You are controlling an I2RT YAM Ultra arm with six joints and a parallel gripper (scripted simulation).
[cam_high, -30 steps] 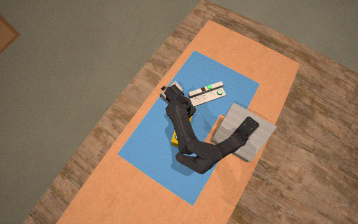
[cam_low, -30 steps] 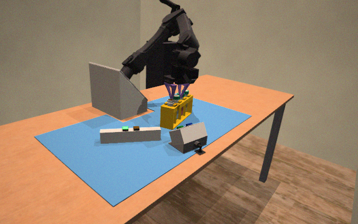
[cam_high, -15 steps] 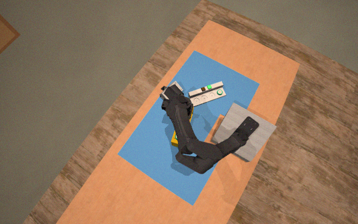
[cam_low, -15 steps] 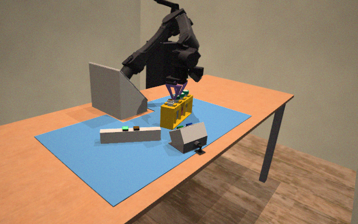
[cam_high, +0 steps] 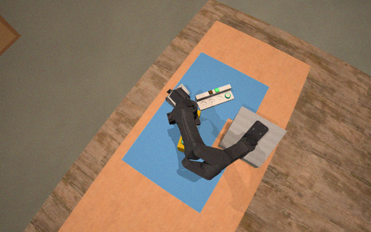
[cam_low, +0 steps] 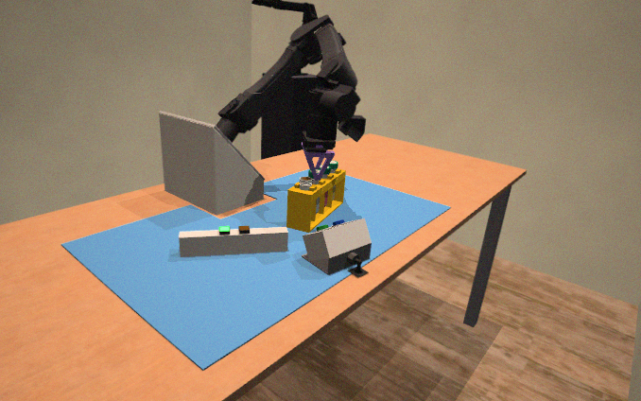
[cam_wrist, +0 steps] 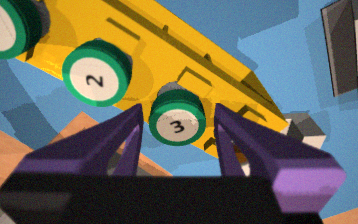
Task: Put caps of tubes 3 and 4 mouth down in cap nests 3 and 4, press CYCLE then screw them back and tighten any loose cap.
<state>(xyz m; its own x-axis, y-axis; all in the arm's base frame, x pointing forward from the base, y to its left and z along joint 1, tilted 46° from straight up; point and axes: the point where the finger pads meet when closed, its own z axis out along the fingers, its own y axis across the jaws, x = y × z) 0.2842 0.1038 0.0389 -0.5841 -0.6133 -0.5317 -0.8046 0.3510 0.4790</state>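
Observation:
The yellow decapping station (cam_wrist: 165,65) shows in the wrist view with green caps 2 (cam_wrist: 98,75) and 3 (cam_wrist: 177,125) sitting on their tubes. My gripper (cam_wrist: 178,111) is open and hovers over cap 3, one purple finger on each side with a gap to the cap on both. In the exterior view the gripper (cam_low: 320,169) stands just above the station (cam_low: 314,199), and tube 4 (cam_low: 306,182) is open, without a cap. Cap 4 (cam_high: 227,95) lies in the rightmost nest of the cap tray. The green lamp (cam_high: 216,90) is lit; the amber lamp (cam_high: 210,92) is dark.
The small grey desk (cam_low: 337,243) with the green key (cam_low: 322,228) and the blue key (cam_low: 337,222) stands in front of the station. The cap tray's console (cam_low: 233,240) lies to its left. A grey wedge block (cam_low: 203,163) holds the arm's base.

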